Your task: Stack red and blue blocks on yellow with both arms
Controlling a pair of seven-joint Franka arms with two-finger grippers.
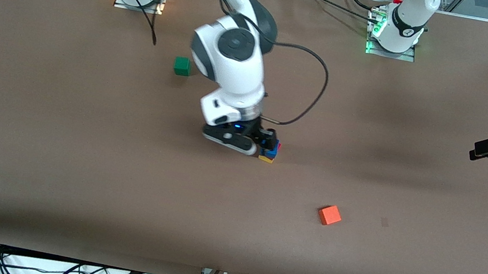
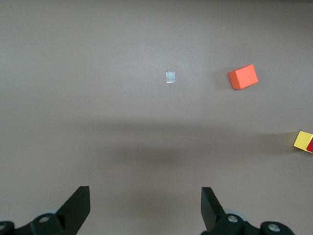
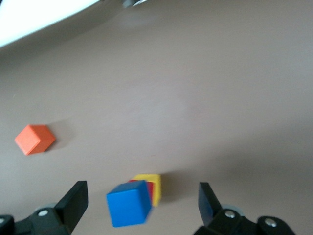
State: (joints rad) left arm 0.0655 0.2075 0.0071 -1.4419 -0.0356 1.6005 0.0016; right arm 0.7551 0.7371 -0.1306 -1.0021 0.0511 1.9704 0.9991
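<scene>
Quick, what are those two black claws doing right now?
Left gripper: open, empty, waiting above bare table at its own end.
Right gripper: open, over the small blue cube topping the red and yellow cubes.

Right gripper (image 1: 266,141) moves high at mid-table, directly over a small stack: yellow cube (image 1: 265,158) on the table (image 1: 53,136), blue cube (image 1: 272,151) above it, a sliver of red cube (image 1: 279,146) at the stack's edge. Fingers spread wide. Orange cube (image 1: 329,215) lies apart, nearer the front camera, toward the left arm's end. Green cube (image 1: 182,66) lies farther back, beside the right arm. Left gripper (image 1: 476,154) waits raised over the table's edge at the left arm's end
</scene>
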